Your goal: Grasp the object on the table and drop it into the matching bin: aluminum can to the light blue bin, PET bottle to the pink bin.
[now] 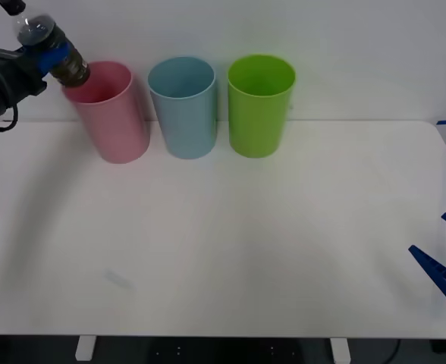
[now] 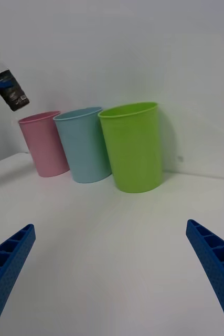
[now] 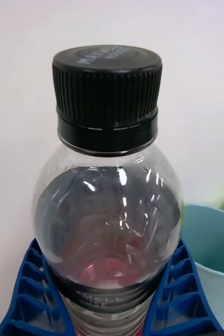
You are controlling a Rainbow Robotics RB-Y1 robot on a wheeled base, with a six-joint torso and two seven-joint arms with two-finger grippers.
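**Bottle held over the pink bin, release still to come**

At the far left corner of the table (image 1: 223, 243), the left gripper (image 1: 52, 54) is clamped on the PET bottle (image 1: 48, 45), its blue ribbed fingers (image 3: 182, 294) pressed against both sides of the body just below the shoulder. The bottle hangs in the air, off the tabletop, with its base just above the near-left part of the rim of the pink bin (image 1: 113, 114). Its long axis is tilted: the black cap (image 1: 12, 6) points up and out past the table's left edge, while the labelled base points down and rightward toward the bin's mouth.

This looks like the end of the carry, just before the drop. The base seems to sit over the rim rather than the middle of the opening, so the next move probably calls for a small shift rightward, then opening the fingers.

Along the far edge, the light blue bin (image 1: 182, 106) stands just beside the pink one, then a green bin (image 1: 259, 105).

At the near right corner the right gripper (image 1: 444, 258) waits, fingers spread wide and holding nothing.
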